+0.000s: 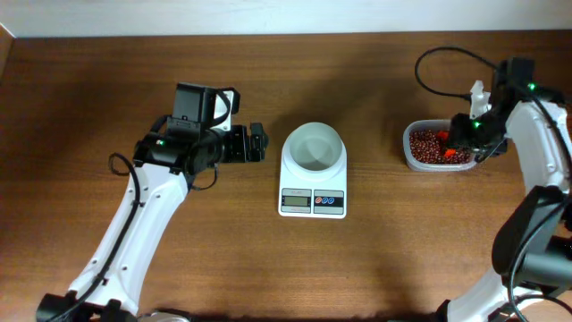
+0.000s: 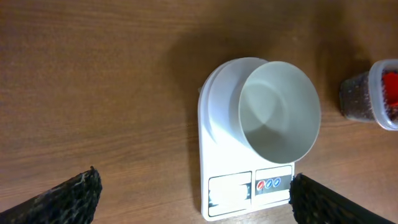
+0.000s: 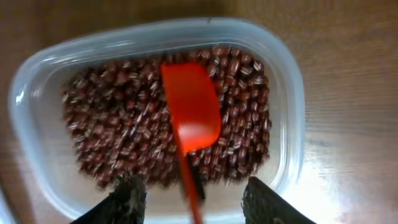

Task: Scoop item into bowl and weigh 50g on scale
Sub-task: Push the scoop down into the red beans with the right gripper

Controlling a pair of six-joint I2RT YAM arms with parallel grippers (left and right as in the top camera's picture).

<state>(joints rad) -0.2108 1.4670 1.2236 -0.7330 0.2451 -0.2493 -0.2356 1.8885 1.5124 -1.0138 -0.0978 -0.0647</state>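
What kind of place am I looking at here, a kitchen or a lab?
Likely a robot lab bench, not a kitchen: a left arm and a right arm at a wooden table, with a scale, a bowl on it, and a tub of beans with a red scoop.

White bowl (image 1: pixel 314 147): upright, empty, seated on the scale's platform. White scale (image 1: pixel 312 202): display and buttons at front. Reddish-brown beans (image 3: pixel 118 124): loose pile inside clear container (image 3: pixel 292 99), well right of the scale.
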